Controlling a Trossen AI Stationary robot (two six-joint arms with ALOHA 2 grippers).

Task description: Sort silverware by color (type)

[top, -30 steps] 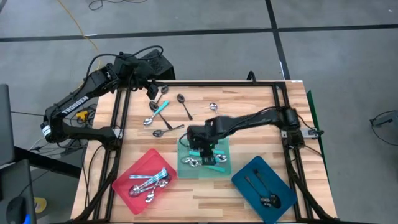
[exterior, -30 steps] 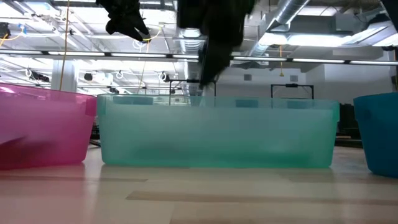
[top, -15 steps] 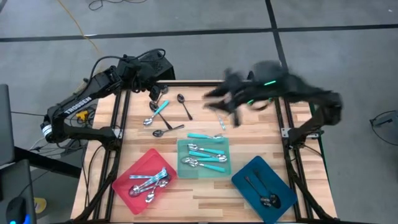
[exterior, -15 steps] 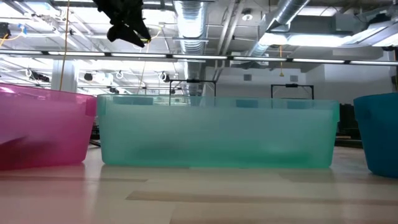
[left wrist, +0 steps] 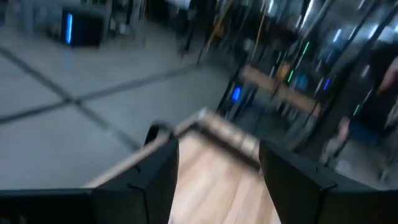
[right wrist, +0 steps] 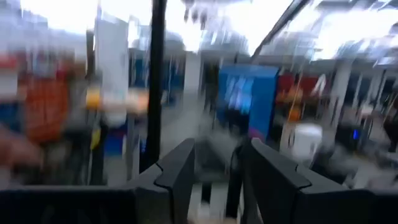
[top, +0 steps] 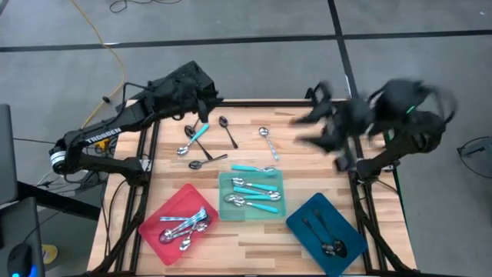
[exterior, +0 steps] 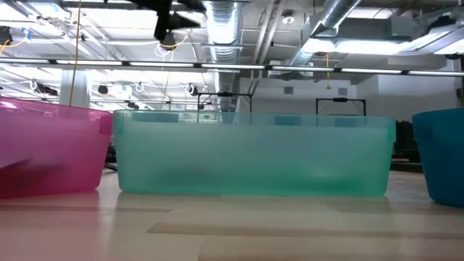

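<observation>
On the table front, I log three trays with sorted spoons.
Red tray (top: 157, 218): silver spoons (top: 184, 226). Teal tray (top: 224, 209): turquoise-handled spoons (top: 254, 197). Blue tray (top: 304, 214): dark spoons (top: 327, 240). Loose spoons (top: 201, 143) lie behind. Left gripper (left wrist: 217, 180) gapes wide, empty; right gripper (right wrist: 217, 171) narrower, empty.

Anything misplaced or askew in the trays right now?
One turquoise-handled spoon lies just behind the far rim of the teal tray, on the table rather than inside it. The red tray and blue tray look orderly.
</observation>
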